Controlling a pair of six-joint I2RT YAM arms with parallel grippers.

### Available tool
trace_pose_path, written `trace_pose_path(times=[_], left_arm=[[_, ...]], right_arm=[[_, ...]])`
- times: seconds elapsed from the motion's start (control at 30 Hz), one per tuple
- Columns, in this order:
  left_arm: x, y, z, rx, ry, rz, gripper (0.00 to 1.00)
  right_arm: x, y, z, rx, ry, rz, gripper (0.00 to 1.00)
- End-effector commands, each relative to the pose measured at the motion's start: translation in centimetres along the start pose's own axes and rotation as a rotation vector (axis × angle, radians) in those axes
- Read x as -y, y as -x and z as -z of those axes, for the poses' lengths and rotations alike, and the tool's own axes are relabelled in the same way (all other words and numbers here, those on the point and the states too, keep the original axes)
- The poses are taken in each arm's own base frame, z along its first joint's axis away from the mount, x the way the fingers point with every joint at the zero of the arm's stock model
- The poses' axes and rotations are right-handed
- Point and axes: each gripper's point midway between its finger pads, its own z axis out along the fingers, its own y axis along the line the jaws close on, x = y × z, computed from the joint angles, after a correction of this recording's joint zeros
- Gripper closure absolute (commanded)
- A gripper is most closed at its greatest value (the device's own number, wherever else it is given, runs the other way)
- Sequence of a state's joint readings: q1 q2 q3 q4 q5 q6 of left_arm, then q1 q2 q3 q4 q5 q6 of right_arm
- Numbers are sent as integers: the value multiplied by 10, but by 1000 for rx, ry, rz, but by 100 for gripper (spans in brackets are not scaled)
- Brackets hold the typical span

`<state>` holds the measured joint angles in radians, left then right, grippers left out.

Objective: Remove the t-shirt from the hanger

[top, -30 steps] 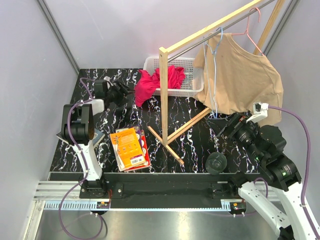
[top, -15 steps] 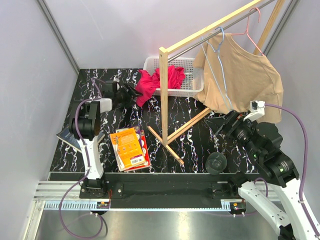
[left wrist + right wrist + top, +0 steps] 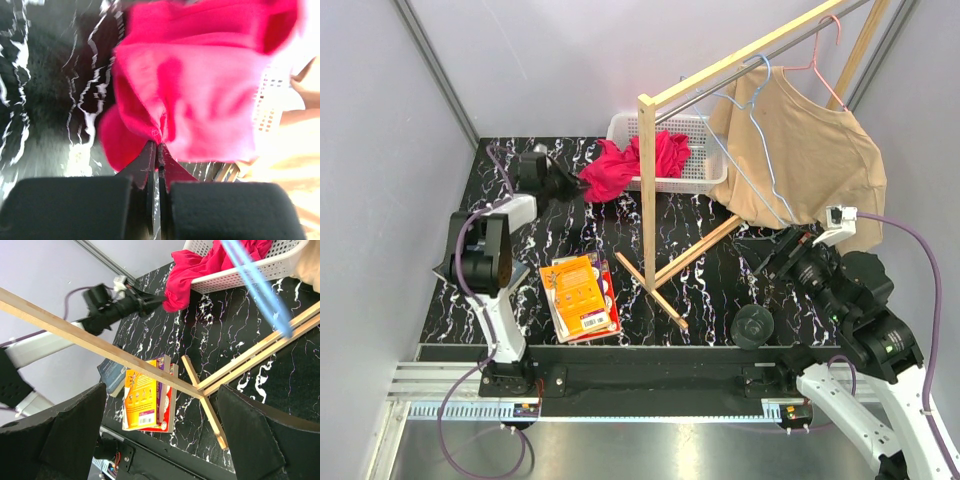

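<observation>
The left gripper point(image 3: 156, 146) pinches a fold of red cloth point(image 3: 200, 90) above the black marbled counter point(image 3: 45, 75), with a white basket point(image 3: 270, 107) blurred at the right.

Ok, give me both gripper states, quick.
Left gripper: closed, pinching a fold of the red garment.
Right gripper: open, holding nothing.

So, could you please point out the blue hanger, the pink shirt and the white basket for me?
blue hanger point(image 3: 256, 286), right wrist view, on its blurred wire.
pink shirt point(image 3: 620, 172), top view, on the middle of the bunched cloth.
white basket point(image 3: 695, 168), top view, on its meshed front wall.
</observation>
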<state>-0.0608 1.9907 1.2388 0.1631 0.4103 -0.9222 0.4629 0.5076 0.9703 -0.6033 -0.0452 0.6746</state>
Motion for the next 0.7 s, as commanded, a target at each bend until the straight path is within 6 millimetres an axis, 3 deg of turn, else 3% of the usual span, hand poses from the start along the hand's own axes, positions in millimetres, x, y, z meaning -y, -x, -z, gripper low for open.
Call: trace_pose_path(times=[0.0,0.07,0.13,0.23,0.3,0.37,0.47,0.5,0.53,0.57,0.6,0.63,0.67], left_arm=[[72,49,62,225,-63,-187,100],[86,56,77,262,-74,-217,100],[119,64,91,293,-151,-259,100],[177,64,93,273,-319,-332,100],[208,53,85,228,-414,-331,100],[243,40,66,173,-519,-360,100],[275,28,34,128,-598,-365,100],[283,25,28,113,-624,-338,100],[303,28,29,133,-691,-346,100],[293,16,1,93,-681,-319,100],[291,11,-14,68,-677,-285,100],[305,12,-17,56,-681,-282,100],[283,-4,-53,1,-622,-260,99]], right_arm=[[-5,9,4,37,22,28,0],[-5,9,3,38,21,29,0],[-5,9,2,37,20,35,0],[-5,10,2,39,19,37,0],[-5,10,2,38,21,37,0],[-6,11,5,44,26,34,0],[-8,11,8,51,36,21,0],[-10,13,10,57,42,18,0],[-10,12,12,54,44,15,0],[-11,13,13,59,46,14,0],[-10,13,13,60,43,13,0],[-10,13,15,60,41,12,0],[-10,13,16,62,40,13,0]])
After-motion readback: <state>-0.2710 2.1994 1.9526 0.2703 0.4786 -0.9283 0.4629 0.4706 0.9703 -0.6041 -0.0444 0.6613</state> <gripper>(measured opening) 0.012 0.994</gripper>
